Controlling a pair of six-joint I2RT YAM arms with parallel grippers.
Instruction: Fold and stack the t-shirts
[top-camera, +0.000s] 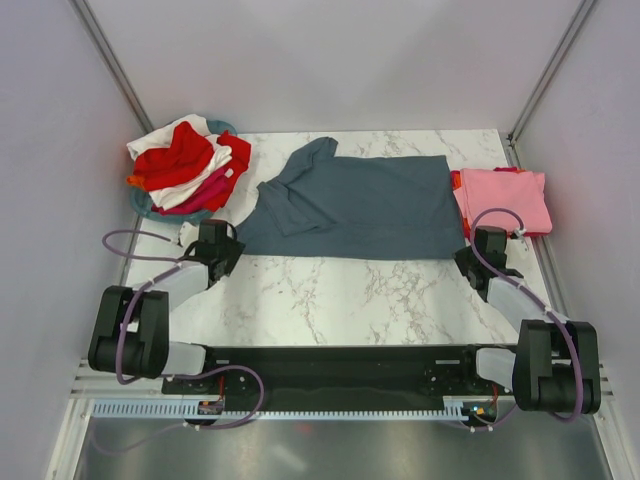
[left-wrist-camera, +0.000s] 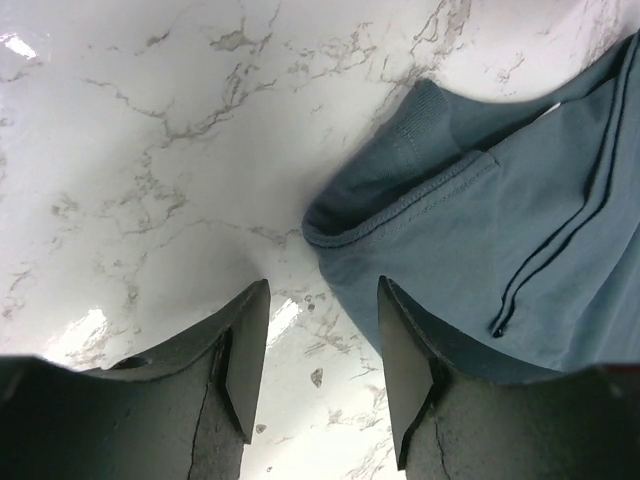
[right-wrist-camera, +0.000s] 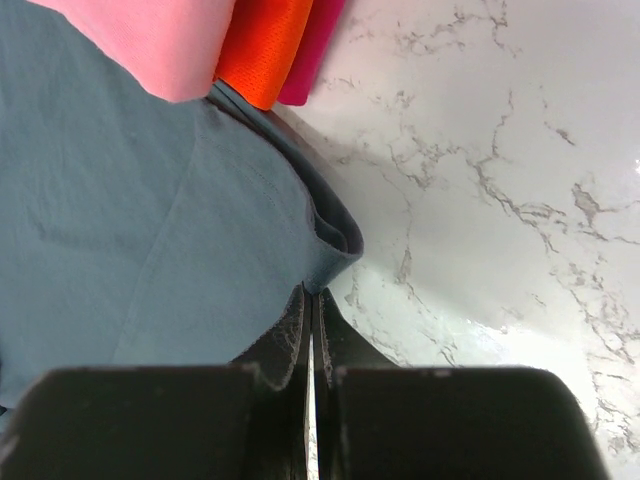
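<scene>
A slate blue-grey t-shirt (top-camera: 350, 205) lies spread flat across the middle of the marble table. My left gripper (top-camera: 222, 245) sits at its near left corner. In the left wrist view that gripper (left-wrist-camera: 322, 300) is open with the shirt's corner reaching in between the fingers. My right gripper (top-camera: 478, 252) is at the near right corner. Its jaws (right-wrist-camera: 312, 292) are shut on the edge of the blue-grey shirt (right-wrist-camera: 140, 220), whose hem curls up at the fingertips.
Folded pink (top-camera: 505, 198), orange-red (right-wrist-camera: 265, 50) and magenta (right-wrist-camera: 310, 60) shirts are stacked at the right, touching the blue-grey one. A teal basket (top-camera: 142, 203) at the far left holds a heap of red and white shirts (top-camera: 190, 160).
</scene>
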